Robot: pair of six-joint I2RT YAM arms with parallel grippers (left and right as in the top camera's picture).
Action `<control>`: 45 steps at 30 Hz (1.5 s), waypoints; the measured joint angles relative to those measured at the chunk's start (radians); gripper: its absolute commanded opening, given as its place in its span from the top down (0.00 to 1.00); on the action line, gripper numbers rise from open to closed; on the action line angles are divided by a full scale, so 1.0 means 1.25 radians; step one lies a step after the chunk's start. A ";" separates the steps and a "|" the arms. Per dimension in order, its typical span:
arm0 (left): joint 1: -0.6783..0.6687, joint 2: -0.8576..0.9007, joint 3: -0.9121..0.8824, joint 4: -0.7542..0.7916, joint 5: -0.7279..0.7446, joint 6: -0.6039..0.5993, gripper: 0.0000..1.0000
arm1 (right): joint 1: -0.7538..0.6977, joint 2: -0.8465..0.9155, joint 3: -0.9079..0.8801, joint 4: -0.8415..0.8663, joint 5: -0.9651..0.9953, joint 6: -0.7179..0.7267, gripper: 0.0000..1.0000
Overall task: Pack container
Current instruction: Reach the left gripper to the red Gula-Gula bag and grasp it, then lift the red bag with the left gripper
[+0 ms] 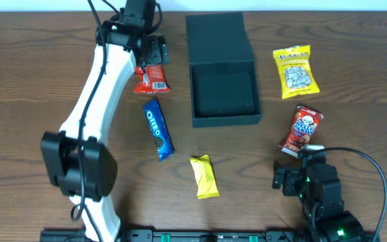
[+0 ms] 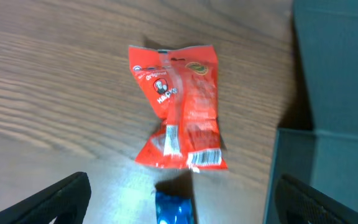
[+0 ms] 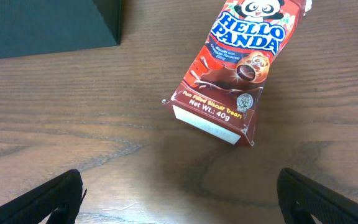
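Container (image 1: pixel 226 119): square box, flap lid open, empty, upper centre of bench (image 1: pixel 39 81); probably light and rigid, best taken by a side wall; left hand (image 2: pixel 180 190) and right hand (image 3: pixel 179 186) both spread wide, empty.

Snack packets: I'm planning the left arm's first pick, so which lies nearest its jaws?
The red packet, under the open jaws of the left gripper, beside the box; the blue Oreo packet lies just beyond it, the others far off.
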 measured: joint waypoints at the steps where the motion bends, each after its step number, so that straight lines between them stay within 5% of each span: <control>1: 0.009 0.022 0.000 0.013 0.017 0.002 0.05 | 0.000 0.000 0.000 0.000 0.000 0.000 0.01; 19: 0.034 0.242 0.000 0.095 0.115 0.003 0.02 | 0.000 0.000 0.000 0.000 0.000 0.000 0.01; 26: 0.034 0.243 0.000 0.096 0.115 0.000 0.26 | 0.000 0.000 0.000 0.000 0.000 0.000 0.01; 45: 0.025 0.248 0.000 0.081 0.050 0.013 0.41 | 0.000 0.000 0.000 0.000 0.000 0.000 0.01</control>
